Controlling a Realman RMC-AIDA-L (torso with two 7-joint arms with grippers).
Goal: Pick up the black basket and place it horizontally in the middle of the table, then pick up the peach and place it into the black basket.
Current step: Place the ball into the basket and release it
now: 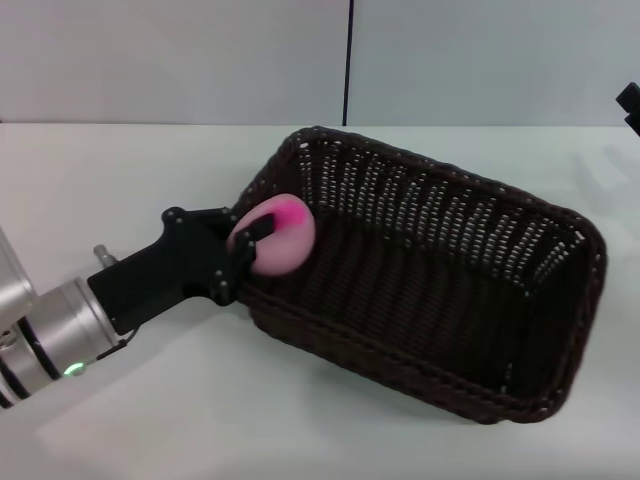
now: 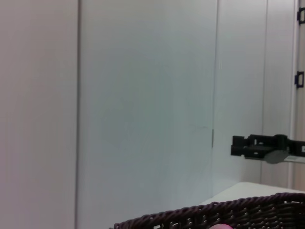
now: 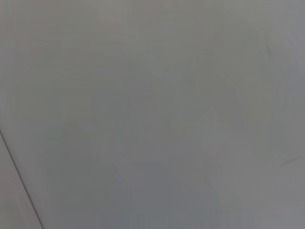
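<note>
The black basket (image 1: pixel 470 215) lies on the white table (image 1: pixel 120 170), right of the middle, its long side running slantwise from back left to front right. My left gripper (image 1: pixel 262 243) is shut on the peach (image 1: pixel 291 243), pale pink with a magenta blotch, and holds it just over the basket's left end, inside the rim. The left wrist view shows the basket's braided rim (image 2: pixel 224 211) and a sliver of the peach (image 2: pixel 221 227). My right gripper (image 1: pixel 630 105) is raised at the far right edge, away from the basket; it also shows far off in the left wrist view (image 2: pixel 252 145).
A pale wall with a dark vertical seam (image 1: pixel 347 60) stands behind the table. The right wrist view shows only a plain grey surface.
</note>
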